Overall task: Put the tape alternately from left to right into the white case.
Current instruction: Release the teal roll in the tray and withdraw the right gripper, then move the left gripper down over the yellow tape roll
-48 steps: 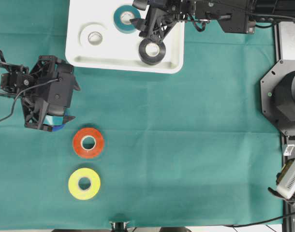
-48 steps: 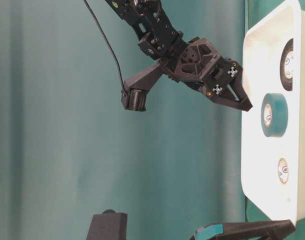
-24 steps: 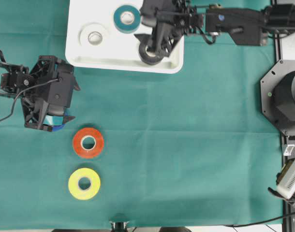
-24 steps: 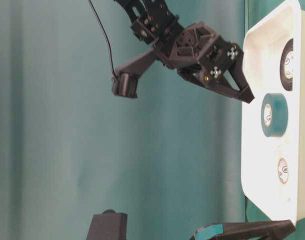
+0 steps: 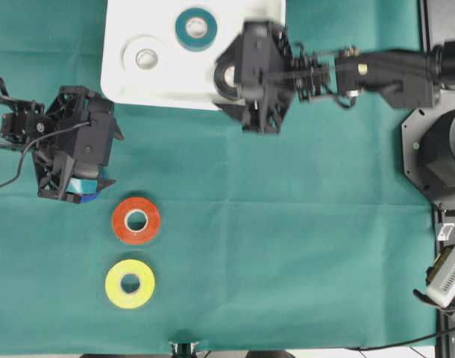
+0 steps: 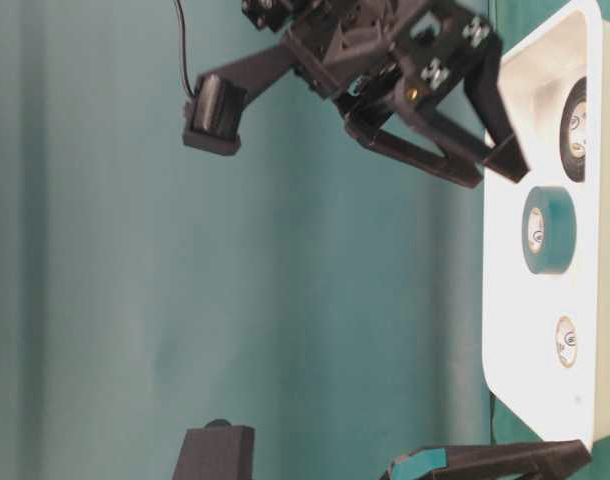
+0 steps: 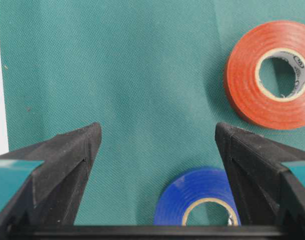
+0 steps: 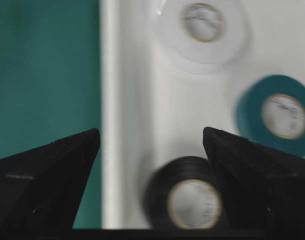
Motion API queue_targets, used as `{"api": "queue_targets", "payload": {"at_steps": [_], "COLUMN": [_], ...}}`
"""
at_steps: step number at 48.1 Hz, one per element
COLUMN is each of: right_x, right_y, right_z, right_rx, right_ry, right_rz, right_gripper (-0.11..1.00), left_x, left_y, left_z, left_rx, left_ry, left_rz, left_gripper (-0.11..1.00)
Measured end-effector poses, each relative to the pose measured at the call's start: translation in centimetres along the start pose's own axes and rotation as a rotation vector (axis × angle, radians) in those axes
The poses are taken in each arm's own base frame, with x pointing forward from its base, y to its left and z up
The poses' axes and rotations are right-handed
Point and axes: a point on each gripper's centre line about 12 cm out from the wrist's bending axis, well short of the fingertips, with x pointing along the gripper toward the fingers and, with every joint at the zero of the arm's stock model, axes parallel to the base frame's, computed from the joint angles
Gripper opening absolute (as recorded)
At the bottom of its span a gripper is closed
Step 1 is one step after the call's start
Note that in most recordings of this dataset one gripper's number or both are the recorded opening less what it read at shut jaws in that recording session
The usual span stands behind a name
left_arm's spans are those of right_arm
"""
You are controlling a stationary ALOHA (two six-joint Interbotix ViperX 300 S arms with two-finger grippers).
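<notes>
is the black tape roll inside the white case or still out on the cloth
Inside. The black tape roll lies flat on the white case floor near its rim, free between the open right gripper fingers.

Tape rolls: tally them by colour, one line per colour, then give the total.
White tape: 1
Teal tape: 1
Black tape: 1
Blue tape: 1
Red tape: 1
Yellow tape: 1
Total: 6

Bright, even light; right claw (image 5: 246, 112) motion-blurred (soft shadows).
</notes>
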Motion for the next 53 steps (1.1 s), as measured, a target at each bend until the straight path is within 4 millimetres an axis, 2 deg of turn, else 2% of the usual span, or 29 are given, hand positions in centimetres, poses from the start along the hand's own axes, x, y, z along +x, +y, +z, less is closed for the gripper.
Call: {"api": "queue_targets", "payload": {"at_steps": [17, 42, 53], "right_x": [-0.9, -0.8, -0.9], "right_y": [3.4, 3.4, 3.4], "right_z": [-1.3, -1.5, -1.4], "right_rx": [-0.063, -0.061, -0.063], "right_ry": [0.019, 0.022, 0.020], "right_rz": [0.074, 0.074, 0.074], "right_gripper": [0.85, 0.85, 0.85], "left_x": [0.0, 0.0, 0.0], "left_y": [0.0, -0.2, -2.2], "left_z": [0.0, 0.1, 0.2], "left_rx": [0.001, 0.001, 0.050], "left_ry": [-0.001, -0.002, -0.006], "left_rz": [0.001, -0.005, -0.044], "left_gripper": [0.96, 0.96, 0.96]}}
